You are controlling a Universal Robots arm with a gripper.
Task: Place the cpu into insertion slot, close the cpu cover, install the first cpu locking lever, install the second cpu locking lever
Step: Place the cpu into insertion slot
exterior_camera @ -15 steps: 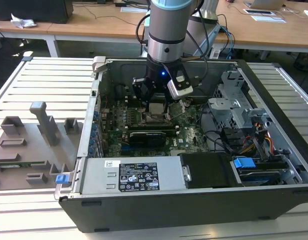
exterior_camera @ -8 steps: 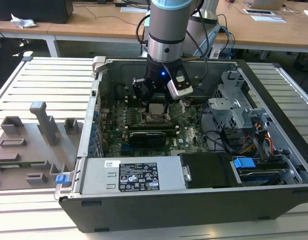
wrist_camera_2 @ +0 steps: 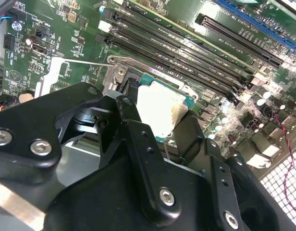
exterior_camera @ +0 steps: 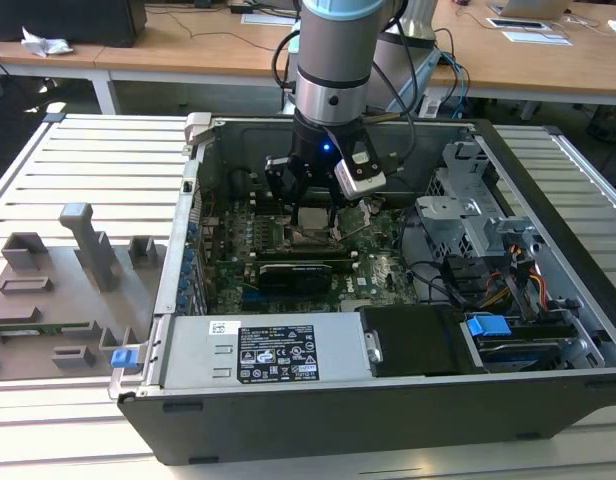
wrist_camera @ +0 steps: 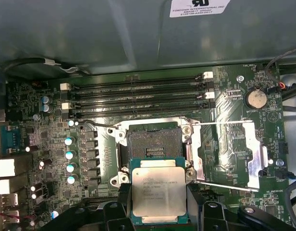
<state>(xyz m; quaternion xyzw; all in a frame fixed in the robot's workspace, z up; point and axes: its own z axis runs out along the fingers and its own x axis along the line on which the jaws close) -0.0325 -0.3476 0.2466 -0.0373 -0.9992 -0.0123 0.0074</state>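
Observation:
My gripper (wrist_camera: 157,186) is shut on the cpu (wrist_camera: 155,195), a silver square chip with a teal edge, held by two opposite sides between black fingers (wrist_camera_2: 134,132). The chip hangs a little above and to one side of the insertion slot (wrist_camera: 153,142), a square black socket with a metal rim that stands uncovered. The cpu cover (wrist_camera: 230,155) lies swung open flat beside the socket. A thin wire locking lever (wrist_camera: 99,126) sticks out on the socket's other side. In the exterior view the gripper (exterior_camera: 310,208) hovers over the motherboard with the cpu (exterior_camera: 314,218) in it.
Long black memory slots (wrist_camera: 138,94) run close beside the socket. The open computer case (exterior_camera: 188,250) walls in the board. A drive cage (exterior_camera: 468,215) and loose cables (exterior_camera: 508,290) crowd the exterior view's right, a power supply (exterior_camera: 268,350) the front. Grey fixtures (exterior_camera: 88,250) stand outside.

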